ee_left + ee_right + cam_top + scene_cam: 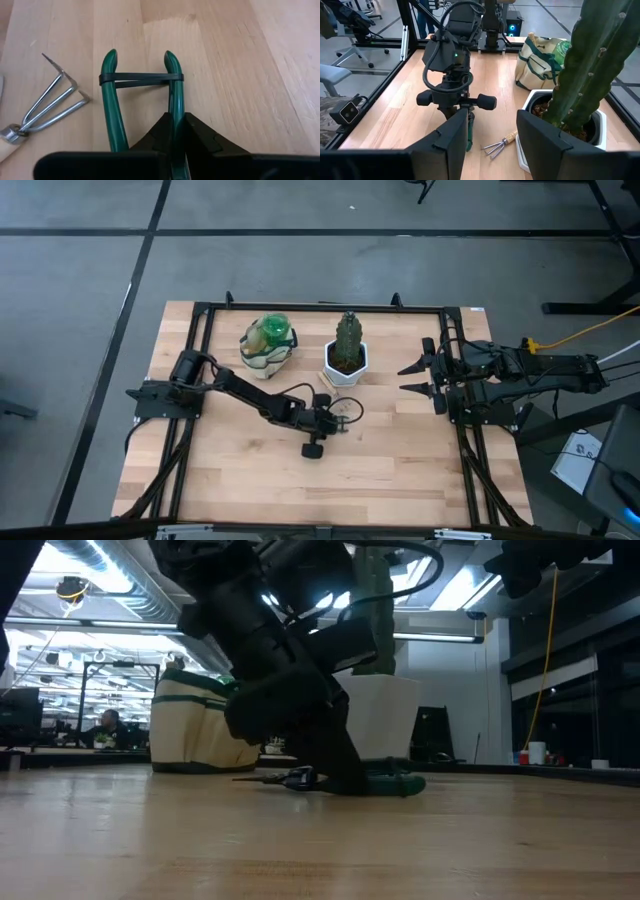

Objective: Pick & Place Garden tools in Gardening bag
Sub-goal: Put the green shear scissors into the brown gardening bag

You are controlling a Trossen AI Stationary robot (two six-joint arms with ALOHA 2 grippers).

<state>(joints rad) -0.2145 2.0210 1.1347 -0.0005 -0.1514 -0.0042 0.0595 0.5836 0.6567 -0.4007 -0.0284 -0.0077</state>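
Clamping one green handle of the shears (172, 90), the left gripper (175, 135) sits low at mid-worktop (420, 470), with the hand fork (47, 107) lying just beside the shears. Behind them stands the bag (266, 352) with the green spray bottle (270, 332) in it, next to the cactus (348, 338). Over at the worktop's right edge the right gripper (490, 135) hangs with its fingers spread wide.
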